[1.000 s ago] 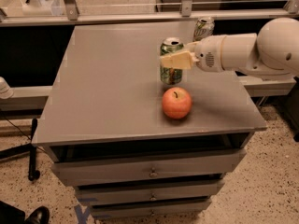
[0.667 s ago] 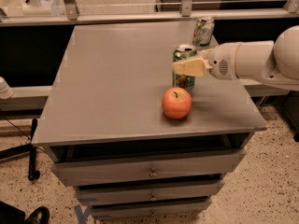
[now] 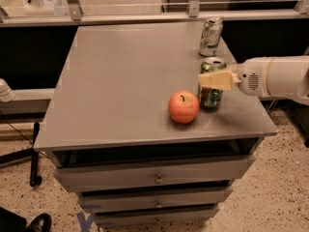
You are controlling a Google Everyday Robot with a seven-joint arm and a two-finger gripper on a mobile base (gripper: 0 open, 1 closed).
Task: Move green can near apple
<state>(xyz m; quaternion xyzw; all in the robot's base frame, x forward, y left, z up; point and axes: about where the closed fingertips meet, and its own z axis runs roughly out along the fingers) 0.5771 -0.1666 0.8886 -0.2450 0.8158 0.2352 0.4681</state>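
The green can (image 3: pixel 210 97), green with a silver top, is upright just right of the red-orange apple (image 3: pixel 183 107), nearly touching it, near the table's front right. My gripper (image 3: pixel 210 80) reaches in from the right on a white arm. Its cream finger (image 3: pixel 217 79) lies across the can's upper half and it is opening at the can. The can's base is at or just above the table top; I cannot tell which.
A mostly white can with green lettering (image 3: pixel 211 36) stands at the back right of the grey table (image 3: pixel 120 81). The table's right edge is close to the green can. Drawers (image 3: pixel 157 178) sit below the top. A rail (image 3: pixel 145 16) runs behind.
My gripper has carried the green can rightward and toward the front, from behind the apple to its right side, and lower toward the table. The apple and the white can have not moved.
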